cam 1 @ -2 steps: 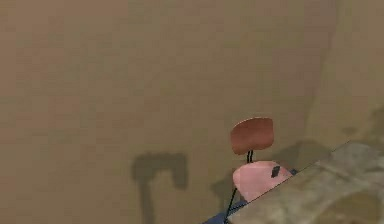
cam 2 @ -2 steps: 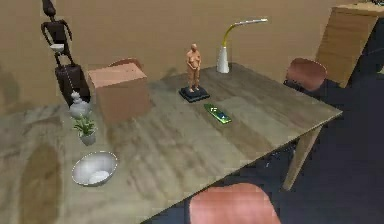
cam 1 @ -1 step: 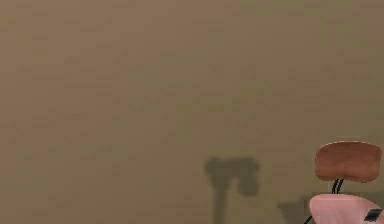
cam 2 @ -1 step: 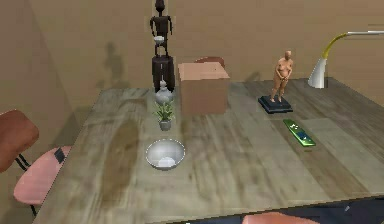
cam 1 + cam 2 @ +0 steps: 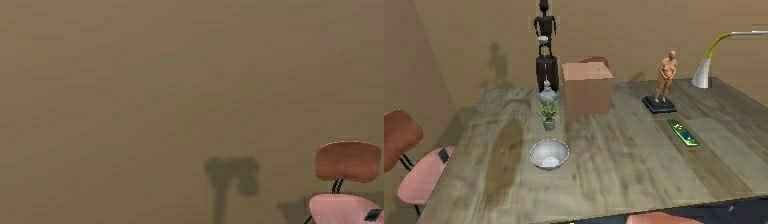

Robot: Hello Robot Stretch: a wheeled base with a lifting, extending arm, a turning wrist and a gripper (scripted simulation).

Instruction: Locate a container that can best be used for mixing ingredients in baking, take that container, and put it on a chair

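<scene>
A shiny metal bowl stands on the wooden table, near its front left part in the arm side view. A chair with a brown backrest and a pink seat stands just off the table's left end. The forward view has that kind of chair in its lower right corner, against a bare tan wall.
Behind the bowl stand a small potted plant, a pale bottle and a tall dark statue. A cardboard box, an orange figurine, a flat green item and a desk lamp lie farther right.
</scene>
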